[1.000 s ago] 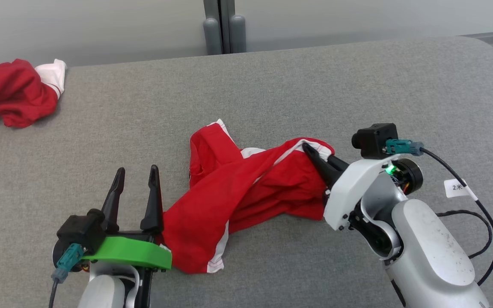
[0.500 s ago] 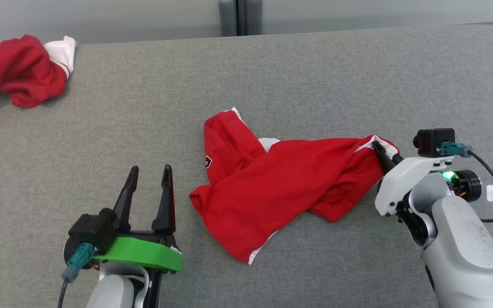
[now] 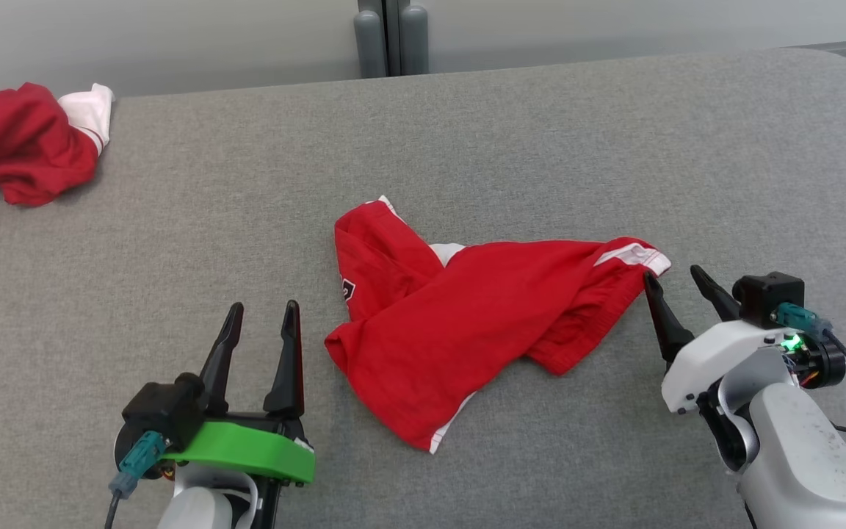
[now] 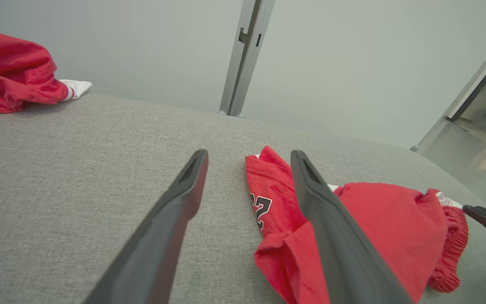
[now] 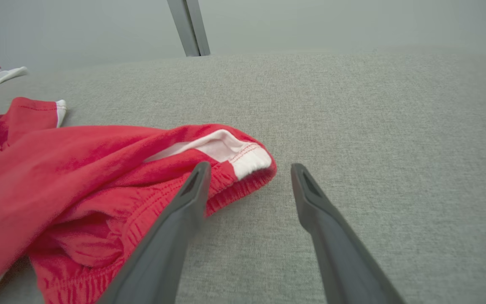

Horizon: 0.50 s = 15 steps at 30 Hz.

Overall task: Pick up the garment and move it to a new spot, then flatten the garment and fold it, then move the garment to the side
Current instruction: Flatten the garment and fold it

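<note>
Red garment [image 3: 467,323] with white trim lies free on the grey bench [image 3: 540,132], about mid-view. It's not flat: crumpled and doubled over itself. Gathered elastic end with a white stripe points to 3 o'clock. One flap sticks out to 11 o'clock, with a black-and-white number print on its 9 o'clock edge. White-hemmed corner at 6 o'clock.

Left gripper [image 3: 260,316] and right gripper [image 3: 674,281], both with fingers spread.

A crumpled red-and-white cloth [image 3: 19,150] lies far left on the grey surface [image 3: 467,132].
</note>
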{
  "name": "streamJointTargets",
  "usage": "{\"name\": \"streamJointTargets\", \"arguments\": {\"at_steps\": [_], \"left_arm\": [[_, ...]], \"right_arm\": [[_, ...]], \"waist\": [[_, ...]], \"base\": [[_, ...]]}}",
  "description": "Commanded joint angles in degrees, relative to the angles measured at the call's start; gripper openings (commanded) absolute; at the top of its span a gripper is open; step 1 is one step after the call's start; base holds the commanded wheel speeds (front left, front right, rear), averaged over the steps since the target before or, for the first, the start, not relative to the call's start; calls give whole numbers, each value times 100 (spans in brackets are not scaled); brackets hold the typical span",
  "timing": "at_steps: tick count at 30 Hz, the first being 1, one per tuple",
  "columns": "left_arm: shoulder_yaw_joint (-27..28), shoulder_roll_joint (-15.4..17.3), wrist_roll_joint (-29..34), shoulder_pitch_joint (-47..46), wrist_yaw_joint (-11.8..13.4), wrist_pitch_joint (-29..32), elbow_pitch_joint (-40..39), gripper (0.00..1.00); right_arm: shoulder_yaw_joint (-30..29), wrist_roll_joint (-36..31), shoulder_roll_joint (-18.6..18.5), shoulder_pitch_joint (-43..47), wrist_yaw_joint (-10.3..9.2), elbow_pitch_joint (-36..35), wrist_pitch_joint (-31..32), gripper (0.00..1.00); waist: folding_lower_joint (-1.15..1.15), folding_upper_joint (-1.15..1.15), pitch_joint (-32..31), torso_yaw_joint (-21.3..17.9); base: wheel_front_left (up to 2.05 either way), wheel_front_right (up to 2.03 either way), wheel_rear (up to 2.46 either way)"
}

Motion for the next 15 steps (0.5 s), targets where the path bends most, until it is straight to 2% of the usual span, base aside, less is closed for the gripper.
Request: {"name": "streamJointTargets", "arguments": {"at_steps": [1,8,15], "left_arm": [[26,20,-2,80,-18,-3,10,100],[24,20,67,169,-24,-3,33,100],[-17,20,63,366,-28,-3,-79,100]], "right_arm": [[-32,-83,-22,152,-6,-31,-137,100],[-198,-351,31,521,-6,-312,-601,100],[-440,-879,231,916,-6,-972,-903,100]], "waist": [[0,0,-68,-74],[0,0,-186,-206],[0,0,-446,-275]], "base": [[0,0,0],[0,0,0],[0,0,0]]}}
